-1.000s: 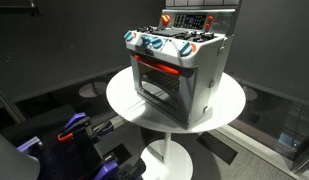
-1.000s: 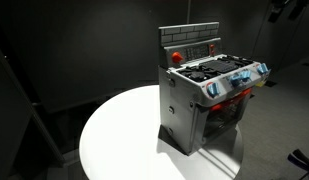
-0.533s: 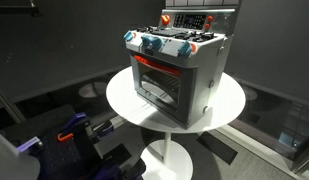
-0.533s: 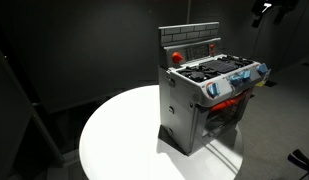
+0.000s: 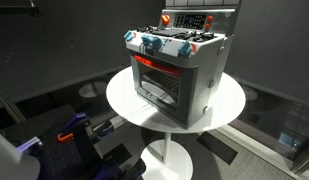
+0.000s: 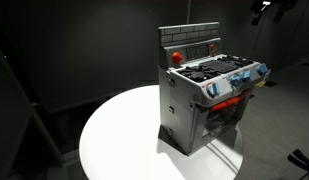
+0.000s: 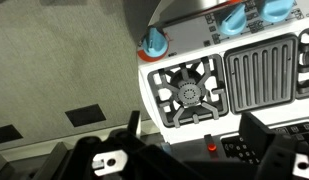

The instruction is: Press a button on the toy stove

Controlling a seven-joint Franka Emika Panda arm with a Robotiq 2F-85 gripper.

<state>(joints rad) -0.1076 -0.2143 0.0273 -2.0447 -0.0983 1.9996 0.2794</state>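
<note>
The toy stove [image 5: 180, 70] is a silver-grey box with a red-trimmed glass door and blue knobs. It stands on a round white table [image 5: 124, 100] and shows in both exterior views [image 6: 209, 100]. A red button [image 6: 176, 57] sits on its upright rear panel. In the wrist view I look straight down on the stove [image 7: 209, 85], its dark burners and the red button [image 7: 210, 147]. My gripper [image 7: 199, 135] hangs above the stove, open and empty, with its fingers on either side of the red button. In an exterior view only part of it [image 6: 265, 8] shows at the top edge.
The table [image 6: 114, 140] has bare white surface beside the stove. Part of a black and purple rig stands in the foreground of one exterior view. Grey carpet [image 7: 64, 60] lies below, and dark walls surround the scene.
In an exterior view the gripper at the top edge moved left toward the stove between the earliest frame and half a second ago. It has barely moved since. The stove has not moved.
</note>
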